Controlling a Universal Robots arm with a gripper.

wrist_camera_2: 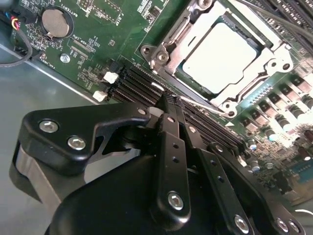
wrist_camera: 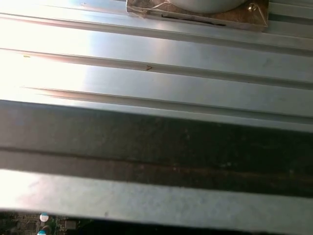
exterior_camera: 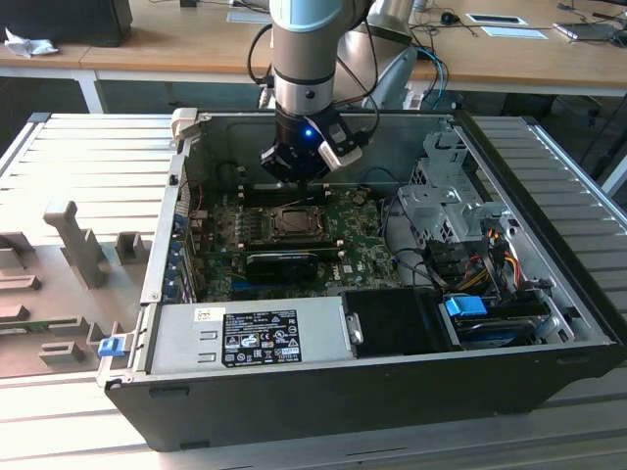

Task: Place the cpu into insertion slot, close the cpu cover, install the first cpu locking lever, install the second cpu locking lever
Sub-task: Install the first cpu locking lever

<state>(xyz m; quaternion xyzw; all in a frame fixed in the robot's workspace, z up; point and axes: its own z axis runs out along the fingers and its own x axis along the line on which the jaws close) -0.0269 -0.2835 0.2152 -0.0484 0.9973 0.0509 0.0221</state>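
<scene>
Inside an open computer case (exterior_camera: 372, 392) on a ribbed metal surface (exterior_camera: 78, 166), centre of the exterior view. Hand (exterior_camera: 296, 178) hanging above the far edge of the green motherboard (exterior_camera: 362, 257), just behind the insertion slot (exterior_camera: 294, 223), not touching it. In the second wrist view, hand (wrist_camera_2: 168, 100) low and centre, black fingers (wrist_camera_2: 171, 142) pressed together, closed on nothing visible, tips right above a thin metal lever (wrist_camera_2: 195, 100) along the near side of the socket. Cpu (wrist_camera_2: 220, 58) in the upper right of that view, pale silvery face up, seated in the insertion slot (wrist_camera_2: 259, 36), just beyond the fingertips. Cpu cover (wrist_camera_2: 183, 39) lying down around the chip, silver frame bordering its edges. Black memory slots (wrist_camera_2: 142, 83) between the hand and the socket; round coin battery (wrist_camera_2: 55, 23) at upper left. In the exterior view, long black card (exterior_camera: 284, 260) in front of the socket, grey power supply (exterior_camera: 245, 333) along the near wall, drive cage (exterior_camera: 456, 201) at right. In the first wrist view, ribbed metal and a dark case wall (wrist_camera: 156, 147) across the middle.
</scene>
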